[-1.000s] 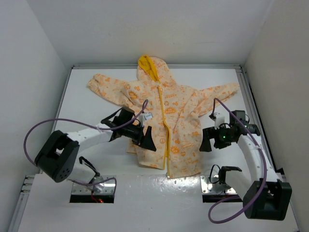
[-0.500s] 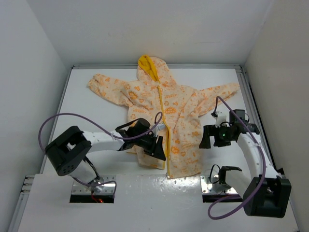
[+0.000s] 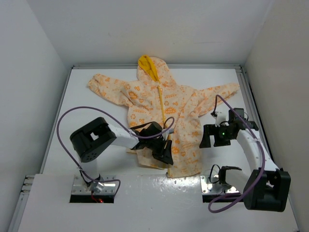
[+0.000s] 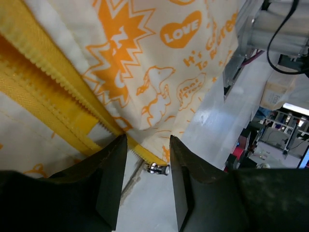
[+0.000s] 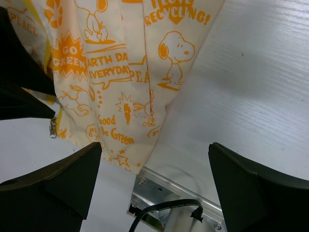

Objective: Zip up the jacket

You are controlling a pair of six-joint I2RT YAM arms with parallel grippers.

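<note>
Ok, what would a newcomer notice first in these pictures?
The cream jacket with orange cartoon prints lies spread flat on the white table, hood at the far end. The left gripper sits at its near hem, jaws open either side of the yellow zipper's bottom end, by the small metal pull. The right gripper hangs wide open beside the jacket's right edge.

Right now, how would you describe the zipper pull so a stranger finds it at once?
The jacket lies flat on the white table. Follow its yellow zipper down to the bottom hem, nearest the arm bases. There the zipper pull is the small silver metal piece, the only shiny thing among cloth.
</note>
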